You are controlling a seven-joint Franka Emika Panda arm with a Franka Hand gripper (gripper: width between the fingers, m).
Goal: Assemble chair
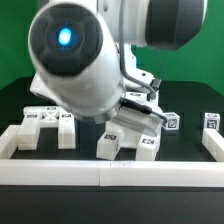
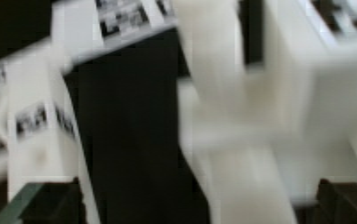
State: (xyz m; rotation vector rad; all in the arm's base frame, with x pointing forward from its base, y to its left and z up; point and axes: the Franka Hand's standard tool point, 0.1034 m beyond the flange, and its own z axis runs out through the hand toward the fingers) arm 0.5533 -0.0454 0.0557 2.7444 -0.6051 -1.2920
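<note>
The chair lies in loose white pieces on the black table. A wide slotted piece [image 1: 45, 125] with tags sits at the exterior view's left. A cluster of blocks [image 1: 128, 138] lies in the middle under the arm, and two small tagged blocks [image 1: 172, 122] [image 1: 212, 121] stand to the right. The arm's bulk hides the fingers in the exterior view. In the blurred wrist view my gripper [image 2: 189, 205] is open, its dark fingertips [image 2: 33, 205] far apart. A long white piece [image 2: 228, 120] runs beneath the gap, with room on both sides. A tagged piece [image 2: 33, 110] lies beside it.
White border rails fence the work area along the front [image 1: 110, 175], the left [image 1: 8, 140] and the right [image 1: 210, 148]. The arm's large grey joint [image 1: 75, 60] blocks much of the exterior view. A green backdrop stands behind the table.
</note>
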